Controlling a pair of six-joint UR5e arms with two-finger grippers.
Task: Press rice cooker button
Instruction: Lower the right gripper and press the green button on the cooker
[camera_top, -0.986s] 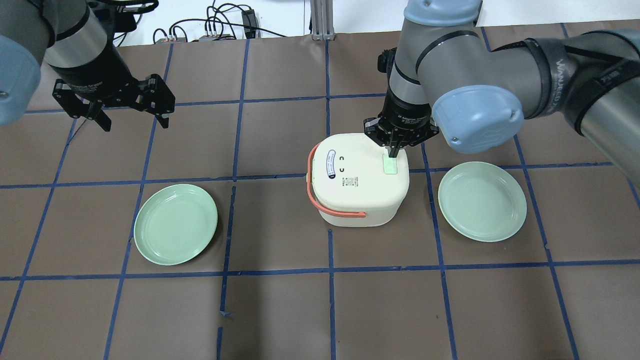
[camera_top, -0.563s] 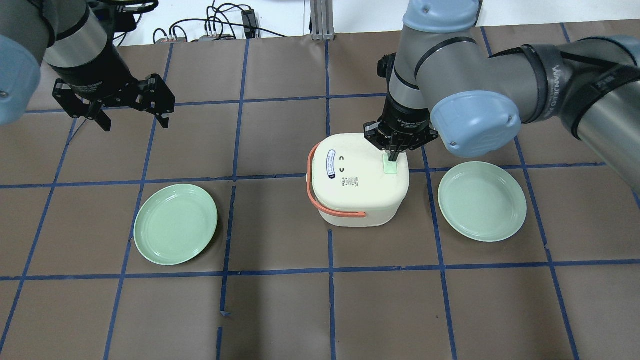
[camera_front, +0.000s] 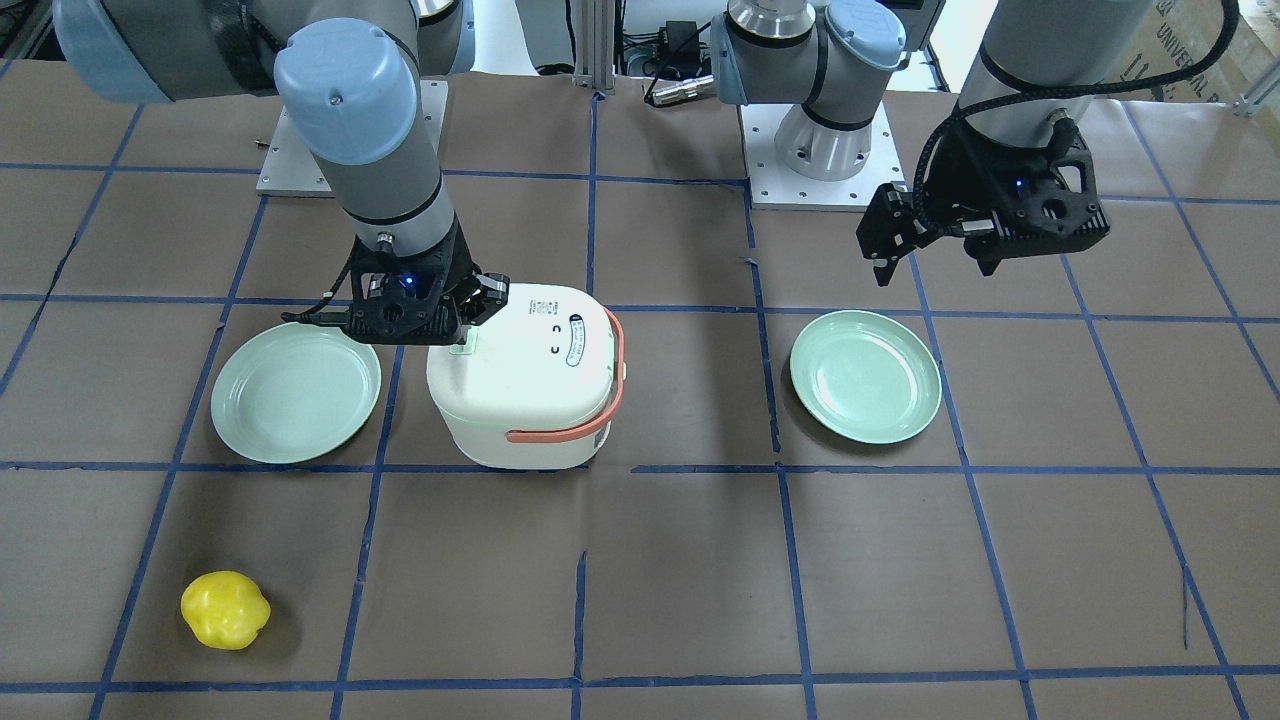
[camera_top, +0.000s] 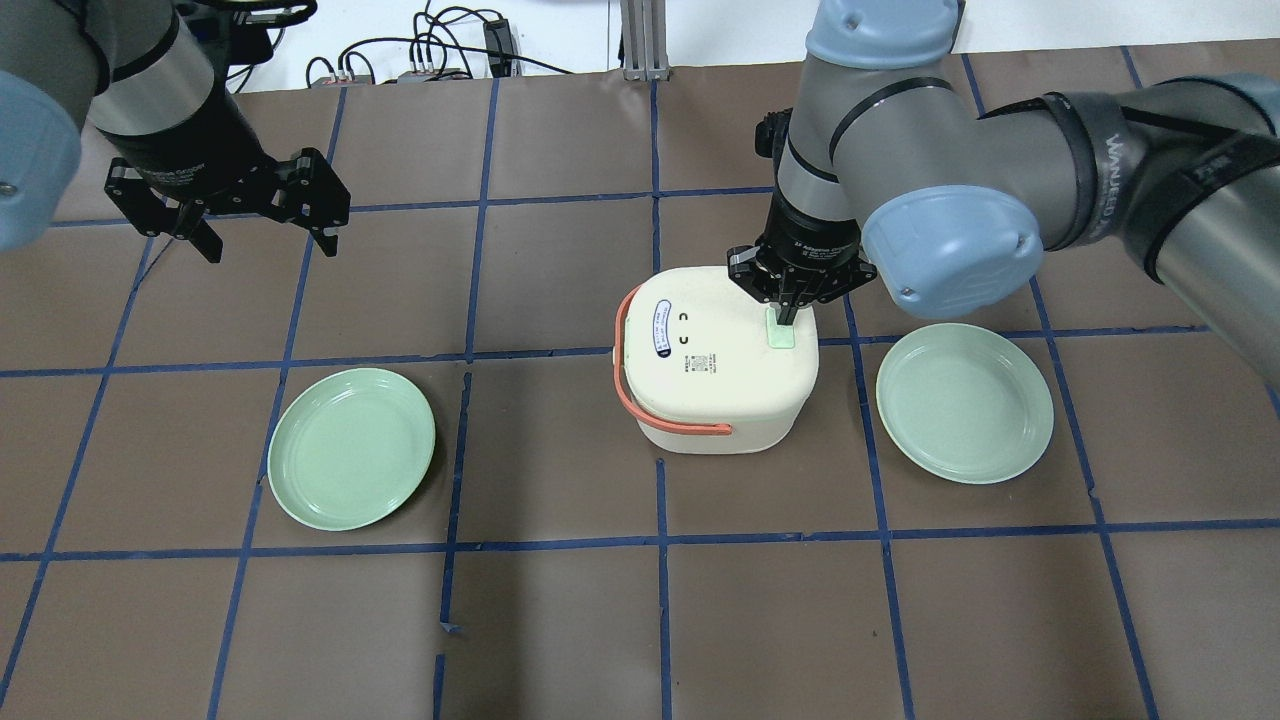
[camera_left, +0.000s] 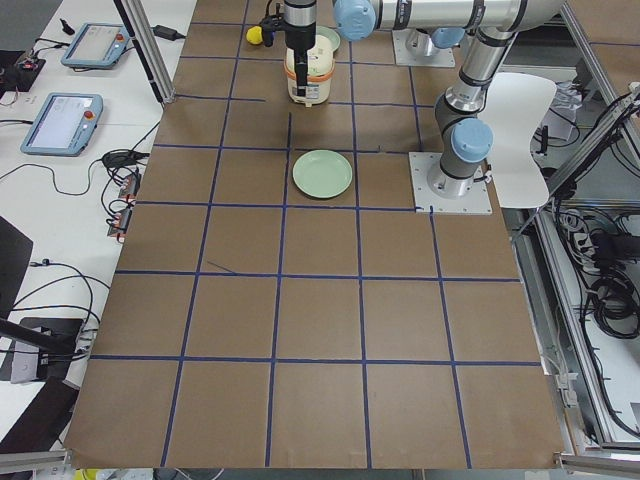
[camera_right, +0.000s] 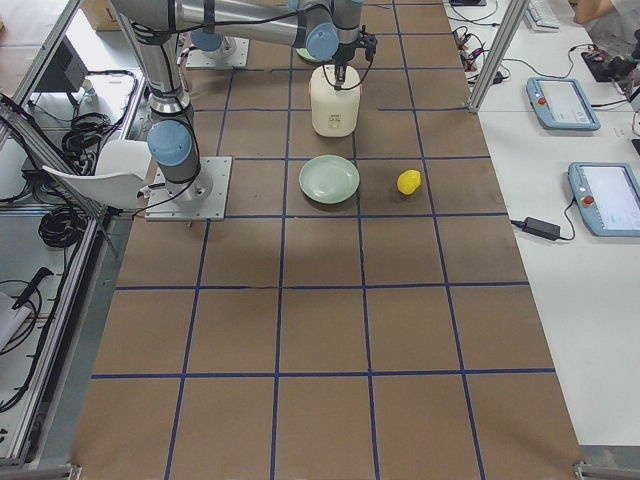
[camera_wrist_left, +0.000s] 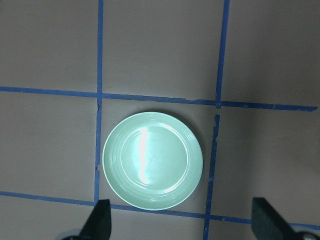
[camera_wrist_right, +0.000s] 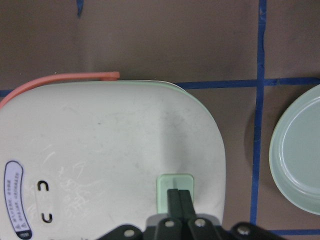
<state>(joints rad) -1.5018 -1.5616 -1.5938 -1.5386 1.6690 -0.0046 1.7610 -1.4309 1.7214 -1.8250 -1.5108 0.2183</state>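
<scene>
1. Right jaws clenched, tips set on or just above button (camera_wrist_right: 175, 181), toward one end of it, at lid edge of cooker (camera_top: 715, 360), mid-counter (camera_top: 560, 620).
2. Risk of slipping off the pad, or of tilting the unbraced cooker, from an off-centre push.
3. Left jaws released, well apart, hanging over left plate (camera_wrist_left: 152, 167).
4. Right plate (camera_top: 964, 402) just beside cooker; yellow fruit (camera_front: 225, 609) far off. Neither in the press path.

Your robot's left arm (camera_top: 140, 75) and right arm (camera_top: 900, 110) were grey with pale blue joint caps (camera_top: 950, 245); the left hand (camera_top: 270, 246) and right hand (camera_top: 787, 316) were black.
</scene>
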